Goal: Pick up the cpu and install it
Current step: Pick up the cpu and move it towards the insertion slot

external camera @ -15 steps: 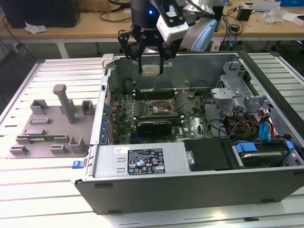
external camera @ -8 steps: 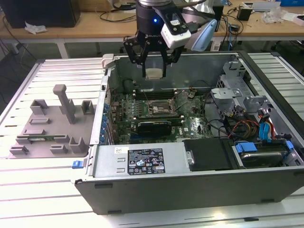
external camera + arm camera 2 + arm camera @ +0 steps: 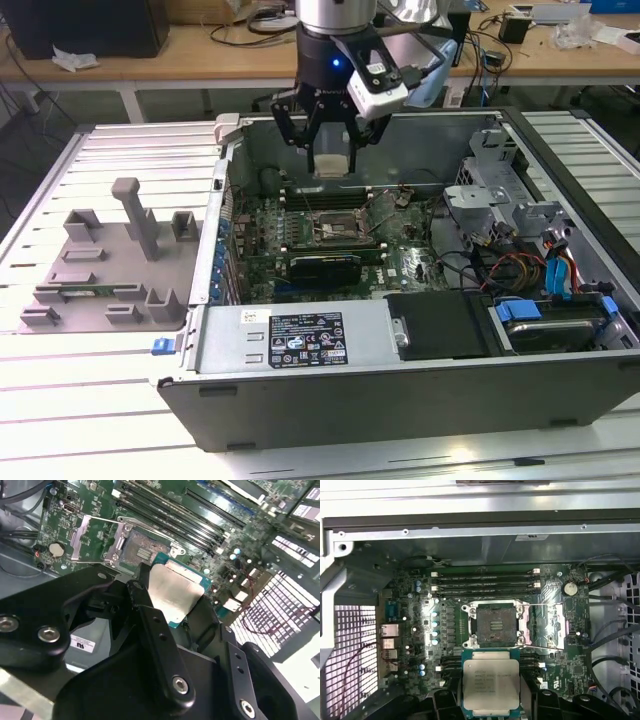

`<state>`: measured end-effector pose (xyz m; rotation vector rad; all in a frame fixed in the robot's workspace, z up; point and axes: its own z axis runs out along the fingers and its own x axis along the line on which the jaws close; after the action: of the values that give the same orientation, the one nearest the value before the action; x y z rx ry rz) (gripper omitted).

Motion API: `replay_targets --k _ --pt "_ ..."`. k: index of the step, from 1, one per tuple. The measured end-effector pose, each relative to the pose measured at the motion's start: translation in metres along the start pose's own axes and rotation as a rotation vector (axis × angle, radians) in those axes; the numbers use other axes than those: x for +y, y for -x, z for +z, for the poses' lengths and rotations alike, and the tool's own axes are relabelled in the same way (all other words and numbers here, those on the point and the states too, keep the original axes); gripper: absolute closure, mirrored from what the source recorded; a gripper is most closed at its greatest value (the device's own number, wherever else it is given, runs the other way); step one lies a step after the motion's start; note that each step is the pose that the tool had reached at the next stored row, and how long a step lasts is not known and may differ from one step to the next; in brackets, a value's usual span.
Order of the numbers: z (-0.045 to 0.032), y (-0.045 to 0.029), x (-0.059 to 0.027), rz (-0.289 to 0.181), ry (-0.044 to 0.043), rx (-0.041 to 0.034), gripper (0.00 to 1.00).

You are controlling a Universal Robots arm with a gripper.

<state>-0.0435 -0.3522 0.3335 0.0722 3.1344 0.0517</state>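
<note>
The gripper [image 3: 331, 150] hangs over the open computer case [image 3: 300, 345] with its black fingers [image 3: 291, 122] clenched on two opposite edges of the cpu [image 3: 331, 163], which it holds flat with the silvery metal top facing up towards the arm. The cpu is in the air, raised above the socket [image 3: 333, 228] and apart from it. In the first wrist view the cpu [image 3: 491, 685] sits between the fingers [image 3: 448, 700] and covers a patch of board just beside the socket [image 3: 495, 625], not the socket's opening itself. In the second wrist view the cpu [image 3: 175, 592] is likewise gripped at its sides, one finger [image 3: 142, 602] lying against its edge, with the socket [image 3: 140, 550] just beyond it. The socket is bare, showing its brown contact field, and its metal lid [image 3: 552, 625] is swung open and lies beside it on the green motherboard [image 3: 420, 645]. Rows of long dark memory slots [image 3: 485, 582] run alongside the socket, and a round coin battery [image 3: 568, 587] sits past the open lid from the socket. To the exterior view's left of the socket, outside the case, a grey moulded holder [image 3: 110, 260] rests on the slatted metal table [image 3: 100, 400]
</note>
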Motion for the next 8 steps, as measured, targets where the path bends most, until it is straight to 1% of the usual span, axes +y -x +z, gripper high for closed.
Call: replay_targets --k 5,6,8 --pt "0.0107 0.0047 0.0041 0.000 -0.0002 0.0008 0.45" --pt "0.0145 0.0080 0.0053 0.000 -0.0001 0.0018 0.45" --pt "0.0185 0.0104 0.0066 0.000 -0.0003 0.0025 0.45"
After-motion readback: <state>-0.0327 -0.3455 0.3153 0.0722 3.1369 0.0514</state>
